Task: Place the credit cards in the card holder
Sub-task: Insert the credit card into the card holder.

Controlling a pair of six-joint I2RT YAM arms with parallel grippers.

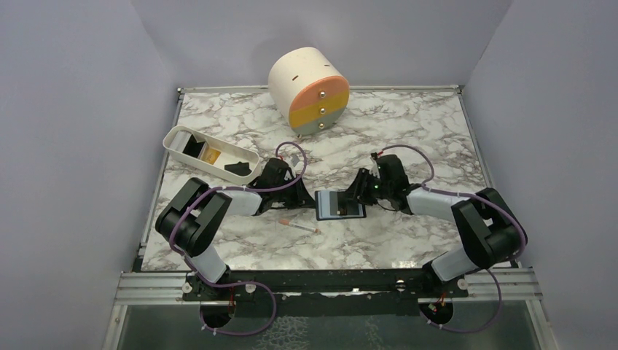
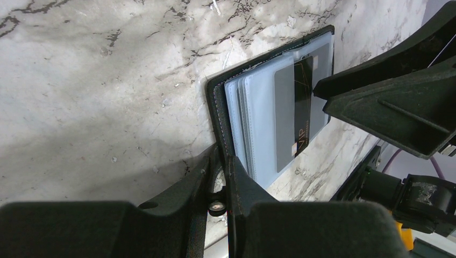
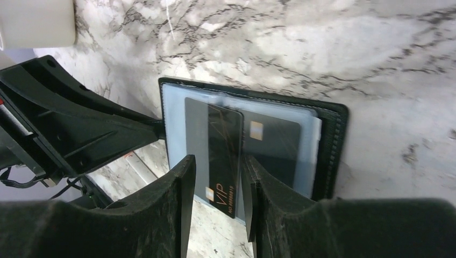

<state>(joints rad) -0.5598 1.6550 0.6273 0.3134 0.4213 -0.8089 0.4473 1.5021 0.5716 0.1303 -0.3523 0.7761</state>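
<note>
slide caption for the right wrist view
Right gripper open over a black VIP card partly tucked into the card holder.

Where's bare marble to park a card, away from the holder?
Widest: the back right, between the drawer drum and the right edge. Also the front strip between the stick and the rail. Crowded: the middle around the holder, and left by the tray.

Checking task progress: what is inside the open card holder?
Clear sleeves fill the card holder. A black VIP card is partly tucked into one; a second dark card lies under plastic beside it. Deeper sleeves are covered, so any other cards cannot be seen.
</note>
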